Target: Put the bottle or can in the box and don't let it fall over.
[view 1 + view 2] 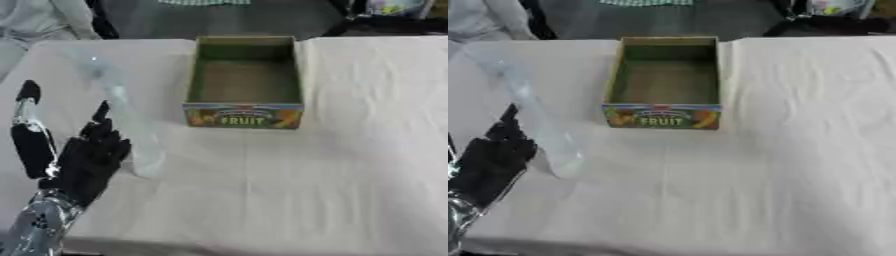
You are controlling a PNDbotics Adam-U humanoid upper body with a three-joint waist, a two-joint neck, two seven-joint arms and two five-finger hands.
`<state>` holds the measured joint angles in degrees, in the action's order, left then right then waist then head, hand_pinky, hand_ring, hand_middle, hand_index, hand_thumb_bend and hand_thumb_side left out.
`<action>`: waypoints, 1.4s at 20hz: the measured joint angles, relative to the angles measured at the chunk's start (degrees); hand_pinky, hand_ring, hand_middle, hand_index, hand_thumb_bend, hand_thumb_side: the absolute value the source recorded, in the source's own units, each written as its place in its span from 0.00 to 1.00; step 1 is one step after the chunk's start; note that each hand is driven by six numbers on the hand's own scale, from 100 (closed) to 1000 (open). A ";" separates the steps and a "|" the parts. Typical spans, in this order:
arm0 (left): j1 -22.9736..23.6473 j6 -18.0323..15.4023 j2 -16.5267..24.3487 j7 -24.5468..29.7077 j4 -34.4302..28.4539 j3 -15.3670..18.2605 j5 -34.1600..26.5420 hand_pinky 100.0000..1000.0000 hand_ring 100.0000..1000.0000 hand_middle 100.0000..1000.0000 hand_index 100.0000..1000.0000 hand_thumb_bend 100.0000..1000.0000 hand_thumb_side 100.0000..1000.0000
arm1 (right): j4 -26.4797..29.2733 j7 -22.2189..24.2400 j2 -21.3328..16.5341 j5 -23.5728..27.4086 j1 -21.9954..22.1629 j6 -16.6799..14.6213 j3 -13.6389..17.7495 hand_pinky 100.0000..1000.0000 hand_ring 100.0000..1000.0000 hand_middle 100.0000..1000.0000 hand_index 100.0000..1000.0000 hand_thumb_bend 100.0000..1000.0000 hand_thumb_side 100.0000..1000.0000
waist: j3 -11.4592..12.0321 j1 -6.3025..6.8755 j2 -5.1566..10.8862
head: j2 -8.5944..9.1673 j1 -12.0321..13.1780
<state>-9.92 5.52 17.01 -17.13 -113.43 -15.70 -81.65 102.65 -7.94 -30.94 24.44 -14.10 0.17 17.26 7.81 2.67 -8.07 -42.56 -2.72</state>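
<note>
A tall clear plastic bottle (pixel 124 112) stands on the white tablecloth at the left, its base near me and its top leaning away toward the far left. My left hand (pixel 87 160), black with a silver wrist, is raised just left of the bottle's lower part. Its fingers are bent, the thumb spread far to the left; the fingertips (pixel 101 117) are against or just beside the bottle's side, and I cannot tell which. The cardboard box (pixel 243 116), open on top with a "FRUIT" label on its front wall, sits at the table's middle back, right of the bottle. It is empty.
The white cloth-covered table (pixel 350 165) stretches wide to the right of the box. Its front edge runs along the bottom of the view. Grey fabric (pixel 35 20) lies past the far left corner, and dark objects (pixel 833 20) sit beyond the far right edge.
</note>
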 measured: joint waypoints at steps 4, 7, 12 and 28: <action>-1.47 -0.11 -0.17 0.40 0.00 0.00 -0.26 0.00 0.00 0.13 1.00 0.50 0.71 | 0.00 -0.01 -0.01 0.00 0.00 0.00 0.01 0.79 0.89 1.00 0.96 0.00 0.67 | 0.00 0.14 0.04 | -0.21 0.00; -2.44 -0.11 -0.17 0.67 0.00 0.00 -0.57 0.00 0.00 0.13 1.00 0.50 0.71 | 0.00 -0.02 -0.02 0.00 0.02 0.01 0.01 0.79 0.89 1.00 0.96 0.00 0.67 | 0.02 0.25 0.10 | -0.24 0.00; -4.40 -0.25 -0.17 0.92 0.00 0.03 -1.30 0.00 0.02 0.14 1.00 0.50 0.71 | 0.00 -0.03 -0.03 0.00 0.04 0.02 0.01 0.79 0.89 1.00 0.96 0.00 0.67 | 0.11 0.31 0.11 | -0.26 0.00; -6.04 -0.32 -0.22 1.10 0.00 0.05 -2.58 0.00 0.05 0.15 1.00 0.49 0.71 | 0.00 -0.01 -0.08 0.00 0.49 0.04 0.01 0.79 0.89 1.00 0.96 0.00 0.67 | 0.39 0.43 0.33 | -0.70 0.07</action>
<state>-15.96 5.20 16.79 -16.02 -113.43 -15.65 -84.23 102.64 -7.96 -31.02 24.45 -13.61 0.21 17.27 8.20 3.10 -7.74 -43.26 -2.65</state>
